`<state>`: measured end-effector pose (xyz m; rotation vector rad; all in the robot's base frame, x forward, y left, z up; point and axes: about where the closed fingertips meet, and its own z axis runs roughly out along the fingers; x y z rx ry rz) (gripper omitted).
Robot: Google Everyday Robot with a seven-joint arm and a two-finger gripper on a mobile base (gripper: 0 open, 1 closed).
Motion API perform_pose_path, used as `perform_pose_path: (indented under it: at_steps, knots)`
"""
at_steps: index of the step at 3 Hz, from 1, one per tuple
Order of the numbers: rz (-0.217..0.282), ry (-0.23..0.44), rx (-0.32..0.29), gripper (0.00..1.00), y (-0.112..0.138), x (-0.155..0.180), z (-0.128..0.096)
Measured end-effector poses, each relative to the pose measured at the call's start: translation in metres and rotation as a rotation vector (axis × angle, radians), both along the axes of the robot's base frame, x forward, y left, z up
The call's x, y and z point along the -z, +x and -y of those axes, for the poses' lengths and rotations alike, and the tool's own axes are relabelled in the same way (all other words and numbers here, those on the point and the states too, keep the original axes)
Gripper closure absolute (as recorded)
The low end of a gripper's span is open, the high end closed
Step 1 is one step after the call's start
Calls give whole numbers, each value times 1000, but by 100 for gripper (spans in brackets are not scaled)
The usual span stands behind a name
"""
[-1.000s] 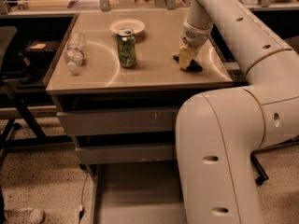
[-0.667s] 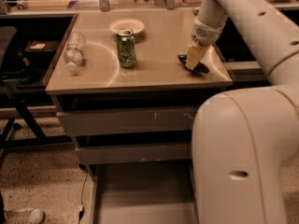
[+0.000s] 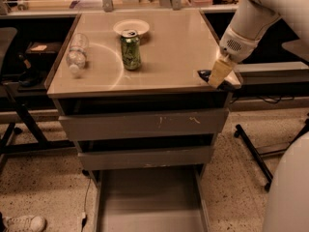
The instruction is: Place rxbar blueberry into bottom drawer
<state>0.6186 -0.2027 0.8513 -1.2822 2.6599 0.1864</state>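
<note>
My gripper (image 3: 218, 77) hangs at the front right corner of the cabinet top, its tan fingers pointing down. It is shut on the rxbar blueberry (image 3: 204, 74), a small dark flat bar whose end sticks out to the left just above the top's edge. The middle of the bar is hidden by the fingers. The bottom drawer (image 3: 149, 199) is pulled open below, with a bare grey floor and low sides. It lies lower and to the left of the gripper.
A green can (image 3: 131, 50) stands mid-top, with a white plate (image 3: 131, 27) behind it and a clear water bottle (image 3: 76, 54) lying at the left. Two shut scratched drawers (image 3: 145, 124) sit above the open one. My white body (image 3: 289, 192) fills the lower right. A shoe (image 3: 24, 223) is at the bottom left.
My gripper has moved right and toward the front edge of the top, and the dark bar has moved with it. The can, plate and bottle have stayed put.
</note>
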Motion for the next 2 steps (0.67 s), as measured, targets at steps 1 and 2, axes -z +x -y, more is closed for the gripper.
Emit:
perform_pose_path:
  at_steps: [1, 2]
  knots:
    - [3, 1, 0, 100, 1, -1, 0]
    - [-10, -11, 23, 100, -15, 11, -1]
